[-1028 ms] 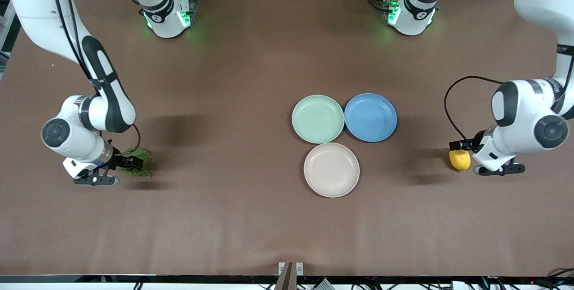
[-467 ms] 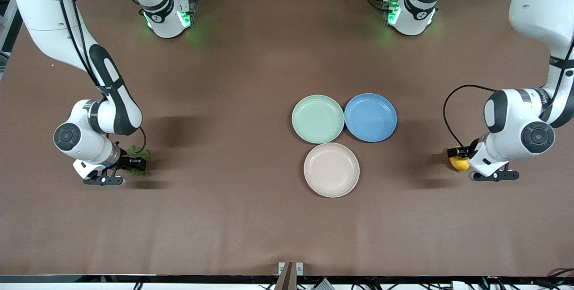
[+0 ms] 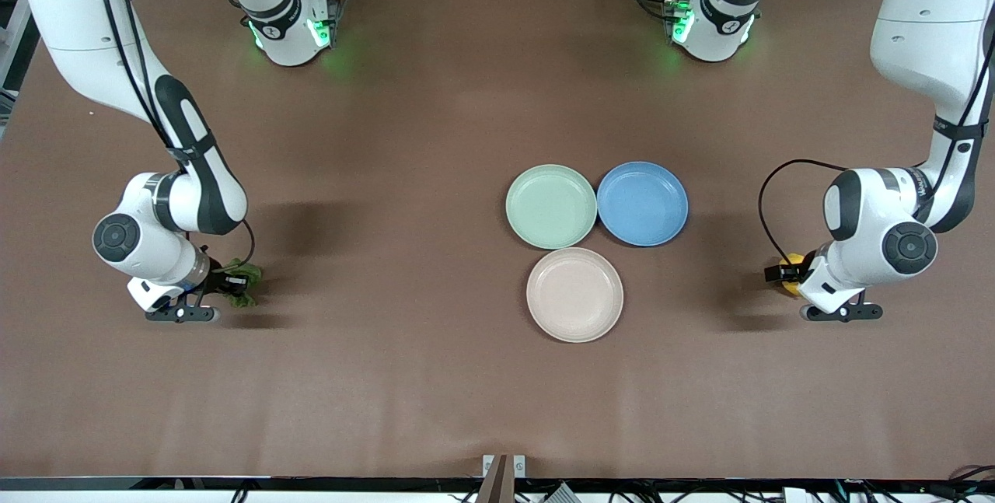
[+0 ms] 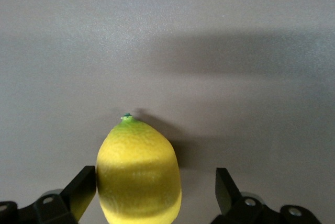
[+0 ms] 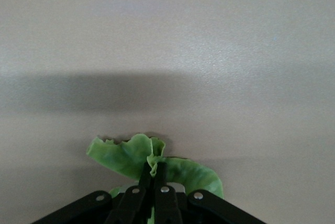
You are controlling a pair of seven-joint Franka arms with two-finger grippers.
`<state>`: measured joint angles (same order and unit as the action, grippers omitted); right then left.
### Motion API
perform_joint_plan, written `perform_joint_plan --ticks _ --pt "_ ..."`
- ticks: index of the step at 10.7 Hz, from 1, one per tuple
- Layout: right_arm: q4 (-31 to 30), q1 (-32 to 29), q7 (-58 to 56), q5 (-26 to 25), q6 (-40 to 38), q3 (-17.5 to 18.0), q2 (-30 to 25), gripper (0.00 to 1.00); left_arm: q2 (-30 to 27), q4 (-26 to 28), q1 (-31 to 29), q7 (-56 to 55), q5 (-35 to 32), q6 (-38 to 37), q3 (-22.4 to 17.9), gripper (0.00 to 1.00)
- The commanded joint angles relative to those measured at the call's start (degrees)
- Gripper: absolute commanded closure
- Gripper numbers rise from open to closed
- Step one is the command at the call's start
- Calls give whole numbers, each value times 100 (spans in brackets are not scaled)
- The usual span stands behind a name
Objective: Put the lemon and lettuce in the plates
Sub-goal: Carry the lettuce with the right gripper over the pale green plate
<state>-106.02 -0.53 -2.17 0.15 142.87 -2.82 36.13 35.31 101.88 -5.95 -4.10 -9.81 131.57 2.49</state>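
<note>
The lemon (image 3: 794,260) lies on the table toward the left arm's end, mostly covered by that arm's hand. My left gripper (image 3: 780,274) is down at it and open; in the left wrist view the lemon (image 4: 138,174) sits between the fingers of the left gripper (image 4: 154,185), touching one finger (image 4: 84,185), with a gap to the other. The lettuce (image 3: 244,285) lies toward the right arm's end. My right gripper (image 3: 232,282) is shut on it; in the right wrist view the right gripper (image 5: 154,170) pinches a fold of the lettuce (image 5: 123,156). The mint green plate (image 3: 551,206) and beige plate (image 3: 574,295) are both bare.
A blue plate (image 3: 642,203) touches the mint green one on the side toward the left arm's end. The three plates cluster mid-table, the beige one nearest the front camera. Brown tabletop (image 3: 404,378) stretches around them.
The right gripper has closed on the lettuce, bunching the leaf. The left arm has come down so its open fingers now straddle the lemon.
</note>
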Motion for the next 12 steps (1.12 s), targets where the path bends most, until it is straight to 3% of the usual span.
perform_joint_plan --ticks 1,3,5,7,9,12 --pt "361 52 426 82 -609 193 -88 100 142 -160 -3 -21 -126 149 6 0" --pt "931 149 1180 90 -1407 448 -79 100 230 -160 -20 14 -135 255 -3 0" --pt "1293 577 1954 108 -1718 476 -27 100 266 -151 -38 49 -135 526 -3 0" --pt "1531 1079 3016 195 -1858 659 -44 100 266 -81 -38 41 -144 536 -3 63" --pt "1637 1658 4193 354 -1825 722 0 100 257 -37 -38 -12 -144 528 -3 83" --pt "1856 2572 5714 354 -1798 731 114 100 178 -54 -38 -12 -135 501 -3 87"
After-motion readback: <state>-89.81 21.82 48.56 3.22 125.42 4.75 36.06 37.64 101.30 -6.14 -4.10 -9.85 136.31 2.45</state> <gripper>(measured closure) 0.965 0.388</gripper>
